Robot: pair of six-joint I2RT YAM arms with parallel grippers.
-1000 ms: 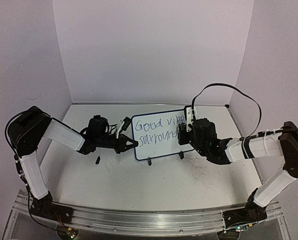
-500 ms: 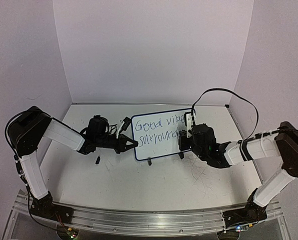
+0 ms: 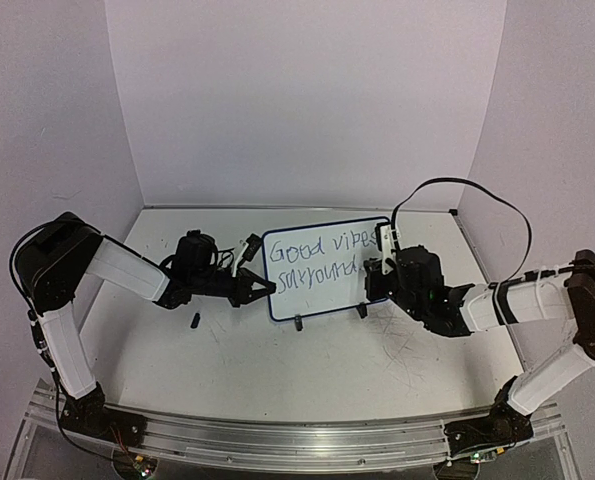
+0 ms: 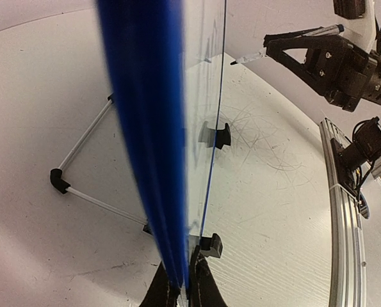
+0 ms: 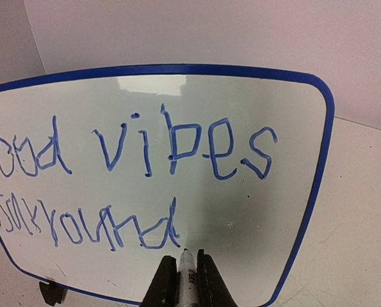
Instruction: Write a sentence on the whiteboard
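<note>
**Left of frame.** In the top view, the left tool [image 3: 260, 290] is closing on the left edge of the whiteboard [image 3: 327, 300]. The left wrist view is showing its fingers [image 4: 168, 291] pinching the blue frame [image 4: 145, 128] at the bottom of the picture.

**Centre of frame.** The whiteboard is standing upright, slightly tilted back, on the tabletop [image 3: 307, 380]. It is resting on two black feet [image 4: 214, 134] and a thin wire prop [image 4: 81, 185] behind it. The sentence [image 5: 177, 153] is running in two blue lines across its face, "Good vibes" above "surround".

- You are handling a thin, stiff panel that is probably light, with a glossy, slippery face.
- It is likely to slide or tip backward under pen pressure, so be bracing it.
- Be taking hold at the frame edge, never on the written face, since the ink is likely to smear.

**Right of frame.** The right tool [image 5: 187, 257] is gripping a marker [image 5: 188, 276] between closed fingers. The nib is pointing at the board just below the last letter of the second line. You cannot tell whether it is touching.

- The barrel is slim and smooth, so be gripping it close to the nib for control.
- Be applying light pressure only.
</note>
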